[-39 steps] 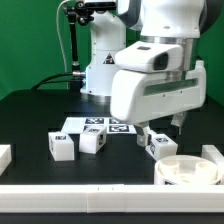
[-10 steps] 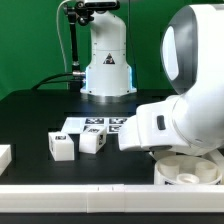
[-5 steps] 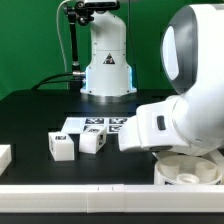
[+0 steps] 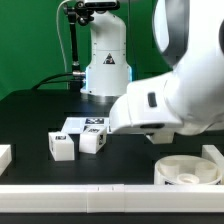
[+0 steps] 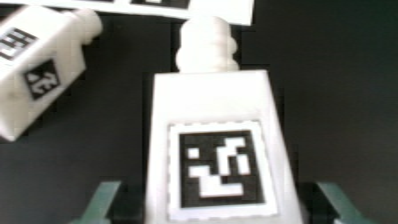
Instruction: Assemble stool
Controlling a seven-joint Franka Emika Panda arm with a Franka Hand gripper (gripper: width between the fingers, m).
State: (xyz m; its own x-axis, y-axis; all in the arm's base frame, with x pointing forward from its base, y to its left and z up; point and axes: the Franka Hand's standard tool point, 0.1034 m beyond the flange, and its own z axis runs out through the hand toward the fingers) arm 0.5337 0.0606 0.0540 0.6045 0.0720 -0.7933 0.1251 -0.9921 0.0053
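Observation:
In the wrist view a white stool leg with a black-and-white tag and a ribbed peg end lies lengthwise between my gripper's two fingertips, which flank its sides. It looks much nearer than the other leg, so it appears lifted and held. In the exterior view the gripper is mostly hidden behind the arm, but this leg's white end shows just below it. Two more legs stand at the exterior view's left. The round ring-like seat sits at the front right.
The marker board lies behind the two legs and shows in the wrist view. Plain white bars lie at the exterior view's left, right and along the front. The robot base stands at the back.
The arm, which had dropped low beside the seat, has now turned. The seat is more exposed. The two legs at the left have not moved.

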